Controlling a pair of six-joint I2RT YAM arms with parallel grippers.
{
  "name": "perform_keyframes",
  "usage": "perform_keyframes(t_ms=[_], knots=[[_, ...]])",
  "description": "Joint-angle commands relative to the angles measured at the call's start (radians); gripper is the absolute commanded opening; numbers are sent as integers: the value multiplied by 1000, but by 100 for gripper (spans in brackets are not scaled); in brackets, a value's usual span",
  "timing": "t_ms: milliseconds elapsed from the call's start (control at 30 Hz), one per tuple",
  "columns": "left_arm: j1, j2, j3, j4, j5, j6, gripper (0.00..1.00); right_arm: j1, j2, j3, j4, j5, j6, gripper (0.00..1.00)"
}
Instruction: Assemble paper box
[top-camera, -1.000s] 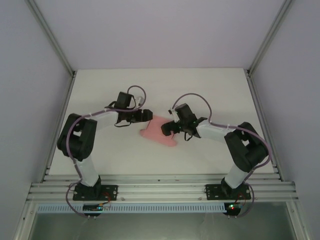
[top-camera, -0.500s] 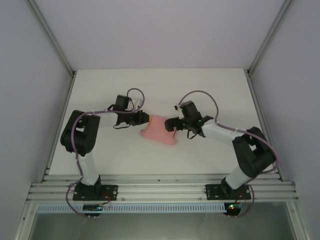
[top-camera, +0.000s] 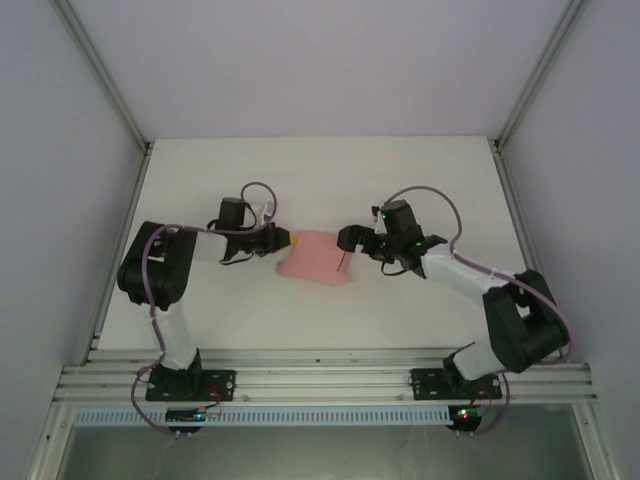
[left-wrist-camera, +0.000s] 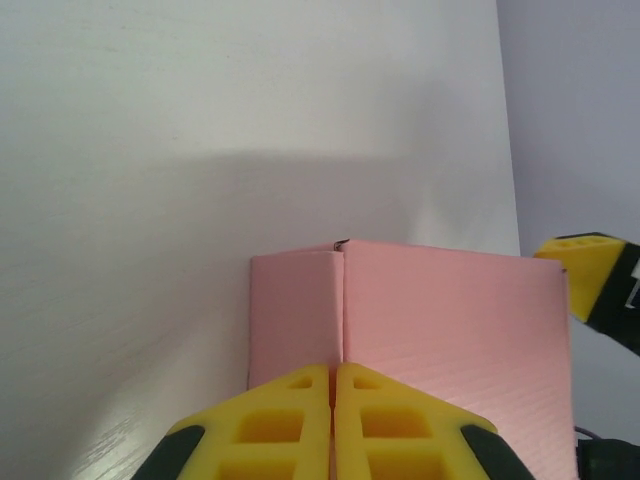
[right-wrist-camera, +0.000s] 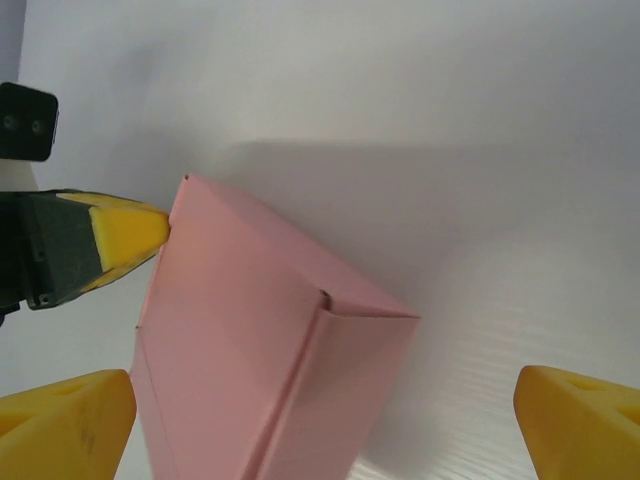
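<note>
My left pincer (left-wrist-camera: 333, 388) is clamped shut on the left edge of the pink paper box (top-camera: 315, 258). It's mid-frame on the tabletop (top-camera: 420, 170), long side roughly left-right. My right pincer (right-wrist-camera: 322, 415) is wide open at its right end.

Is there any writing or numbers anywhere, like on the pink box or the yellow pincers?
No words, numbers or signs can be read. The pink box is plain, the left pincer and right pincer carry no print, and the table shows none.
</note>
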Motion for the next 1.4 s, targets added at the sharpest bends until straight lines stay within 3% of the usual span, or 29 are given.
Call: perform_keyframes(t_ms=[0,233,300,367,433,533,667,733,833,1000,1167,1267,1367], knots=[[5,24,-18,7,1,-2,7,-5,85,11,87,-142,98,99],[4,24,-27,15,-10,-6,7,4,206,-8,279,-252,231,95],[5,21,-31,21,-10,-8,7,5,218,-14,329,-270,266,86],[5,17,-31,21,-9,-6,8,6,225,-24,401,-285,312,66],[5,10,-29,28,-8,-2,10,6,221,-26,418,-297,331,54],[5,-14,-27,58,-10,-6,13,0,205,-26,391,-293,322,46],[5,-77,-15,80,-24,8,34,-15,167,-25,330,-278,312,45],[5,-129,-1,45,-57,51,64,-32,148,-17,293,-290,319,45],[4,-221,27,-58,-97,183,100,-61,124,1,233,-317,336,45],[-65,-344,112,-355,-169,576,100,-137,109,91,32,-443,368,45],[-286,-431,162,-643,-418,1047,100,-199,112,220,-256,-581,333,45],[-366,-467,156,-686,-479,1184,100,-234,122,272,-401,-647,346,45],[-388,-486,138,-630,-538,1214,100,-262,142,301,-486,-718,368,45]])
